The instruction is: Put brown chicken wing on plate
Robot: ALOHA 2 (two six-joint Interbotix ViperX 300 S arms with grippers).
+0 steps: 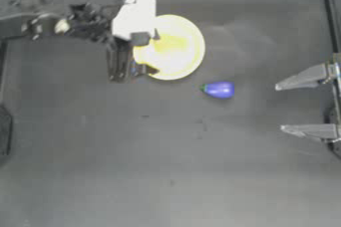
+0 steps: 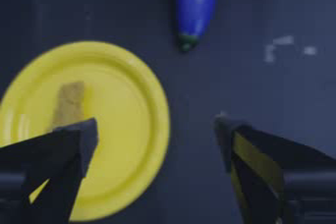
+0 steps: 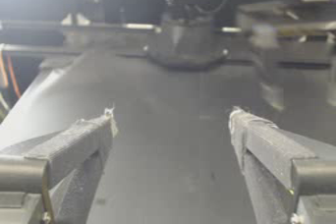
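The right gripper (image 3: 172,125) shows its two grey jaws coming up from the lower edge, and they stand wide apart with only bare table between them. Nothing is held between the jaws. The dark table (image 3: 172,95) stretches away from the jaws and looks grey and smooth. At the far side of the table stands a round dark base (image 3: 185,46) of the other arm, with cables above it. To one side of this base there is a pale blurred upright structure (image 3: 275,36), which I cannot identify. On the opposite side, beyond the table edge, some orange cables (image 3: 5,78) are visible.
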